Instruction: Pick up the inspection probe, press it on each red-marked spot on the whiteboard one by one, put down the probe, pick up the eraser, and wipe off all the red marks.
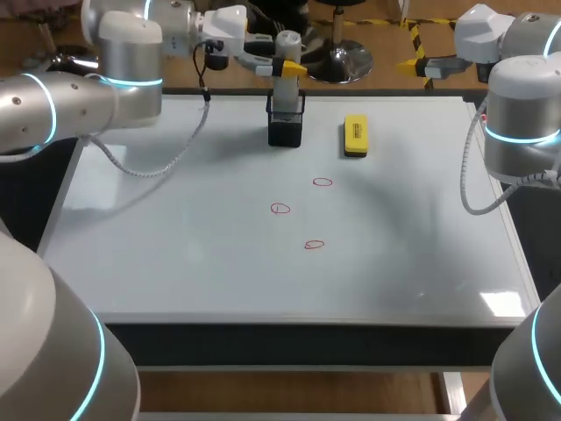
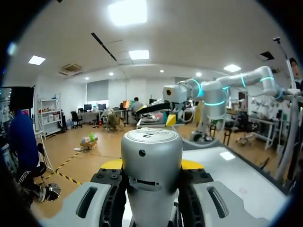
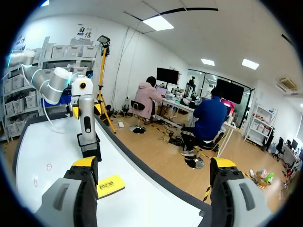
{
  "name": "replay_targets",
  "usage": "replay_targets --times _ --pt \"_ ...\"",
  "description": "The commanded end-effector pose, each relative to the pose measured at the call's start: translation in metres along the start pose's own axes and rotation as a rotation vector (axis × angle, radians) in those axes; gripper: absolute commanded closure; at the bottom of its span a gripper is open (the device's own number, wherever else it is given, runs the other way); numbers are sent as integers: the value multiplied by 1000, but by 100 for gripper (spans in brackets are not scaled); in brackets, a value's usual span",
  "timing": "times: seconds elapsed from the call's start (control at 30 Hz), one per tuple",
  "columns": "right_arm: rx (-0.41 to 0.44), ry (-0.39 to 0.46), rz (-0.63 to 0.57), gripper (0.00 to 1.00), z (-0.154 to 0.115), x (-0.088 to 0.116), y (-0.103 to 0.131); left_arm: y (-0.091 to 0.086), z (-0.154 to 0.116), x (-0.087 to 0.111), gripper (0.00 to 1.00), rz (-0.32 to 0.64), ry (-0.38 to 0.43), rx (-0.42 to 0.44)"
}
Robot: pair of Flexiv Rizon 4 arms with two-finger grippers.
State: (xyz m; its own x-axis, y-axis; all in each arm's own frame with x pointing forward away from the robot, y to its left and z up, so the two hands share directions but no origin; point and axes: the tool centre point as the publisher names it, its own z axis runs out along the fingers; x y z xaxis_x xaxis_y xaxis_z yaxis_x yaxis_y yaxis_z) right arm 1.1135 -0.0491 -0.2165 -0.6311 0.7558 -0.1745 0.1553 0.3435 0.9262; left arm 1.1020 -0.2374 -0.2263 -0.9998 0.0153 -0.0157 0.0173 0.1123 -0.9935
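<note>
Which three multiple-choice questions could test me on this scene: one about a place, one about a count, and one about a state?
1. Where is the eraser?
A. On the board, beside the holder
B. Inside the holder
C. On the floor

2. How many red marks are on the board?
A. Two
B. Three
C. Five

3. How is the right tool?
A. Open and empty
B. Shut on the eraser
C. Shut on the holder

Answers:
1 A: the head view shows it lying flat on the board next to the holder, apart from it.
2 B: three red rings are drawn near the board's middle.
3 A: its fingers stand wide apart with nothing between them.
</note>
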Motion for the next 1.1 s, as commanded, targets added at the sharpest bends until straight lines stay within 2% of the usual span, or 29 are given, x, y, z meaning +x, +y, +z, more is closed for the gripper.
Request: replay_targets --times 0.03,0.2,0.8,1.0,1.1 --pt "2 1 0 0 0 -1 0 -13 -5 5 100 3 -13 -10" --pt "2 1 0 0 0 -1 0 -20 -6 3 100 1 -21 -11" --pt "2 1 0 0 0 -1 0 -62 -16 0 100 15 -49 18" --pt "2 1 0 0 0 -1 0 -78 -32 3 100 22 -64 39" --pt "2 1 0 0 0 -1 0 -81 -46 3 100 22 -95 35"
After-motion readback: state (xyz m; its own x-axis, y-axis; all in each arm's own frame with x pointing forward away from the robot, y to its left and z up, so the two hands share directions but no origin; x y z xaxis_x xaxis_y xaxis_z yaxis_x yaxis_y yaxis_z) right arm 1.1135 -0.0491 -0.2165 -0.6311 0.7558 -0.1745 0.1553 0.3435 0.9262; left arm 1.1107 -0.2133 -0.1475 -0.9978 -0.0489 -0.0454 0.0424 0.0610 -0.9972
